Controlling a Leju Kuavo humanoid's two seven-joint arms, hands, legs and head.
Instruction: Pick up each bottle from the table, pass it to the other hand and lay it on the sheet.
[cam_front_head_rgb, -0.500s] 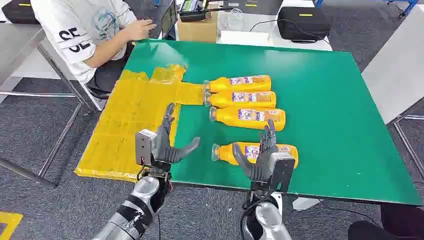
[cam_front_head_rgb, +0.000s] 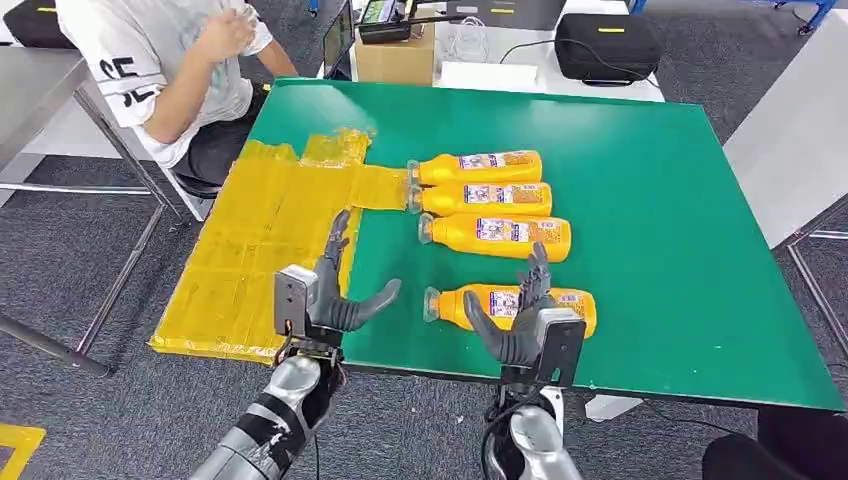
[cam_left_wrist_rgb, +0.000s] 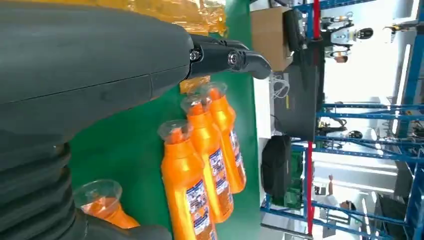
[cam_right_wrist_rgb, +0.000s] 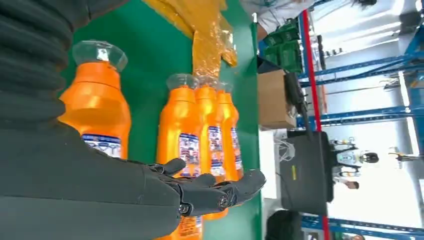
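4 bottles lie on table; both robot hands empty.

A green table stands on grey carpet, blue shelving and a seated person behind

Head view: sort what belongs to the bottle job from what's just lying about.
Job:
four orange bottles
yellow sheet
left hand
right hand

Lying about:
cardboard box
black case
seated person
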